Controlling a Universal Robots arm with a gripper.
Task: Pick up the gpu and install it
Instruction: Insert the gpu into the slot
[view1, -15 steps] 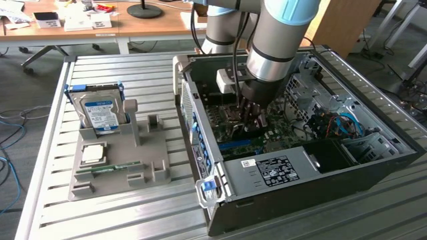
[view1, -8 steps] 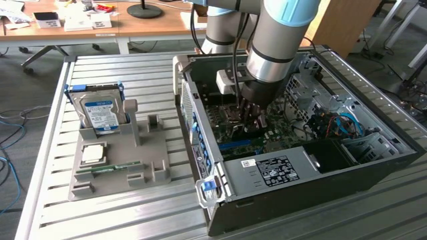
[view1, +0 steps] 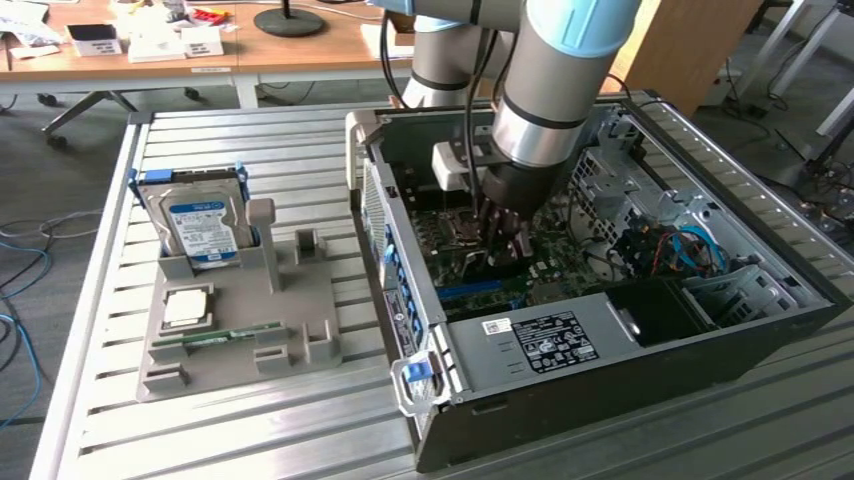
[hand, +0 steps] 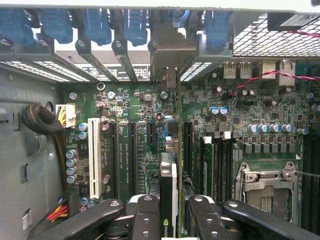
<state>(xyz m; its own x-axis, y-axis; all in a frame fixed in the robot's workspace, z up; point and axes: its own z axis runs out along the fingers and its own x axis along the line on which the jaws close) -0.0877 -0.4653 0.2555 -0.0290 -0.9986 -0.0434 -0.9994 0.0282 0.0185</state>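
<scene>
**A:** Where is the gripper (hand: 167, 215)?

**B:** The arm reaches down into an open computer case (view1: 747, 330) lying on a slatted metal bench (view1: 267, 430). In the wrist view, the black gripper fingers (hand: 145, 217) are clamped on either side of the gpu (hand: 169, 185).

**A:** How does the gpu sit?

**B:** It stands on edge, thin side towards the camera, over the green motherboard (hand: 260, 110) among the expansion slots. Its silver bracket (hand: 172, 52) reaches the case's rear wall between blue slot clips.

**A:** Anything outside the case?

**B:** On the exterior view's left, a grey holder (view1: 227, 330) carries a hard drive (view1: 200, 225) upright, a processor chip (view1: 184, 305) and a memory stick (view1: 220, 338).
</scene>
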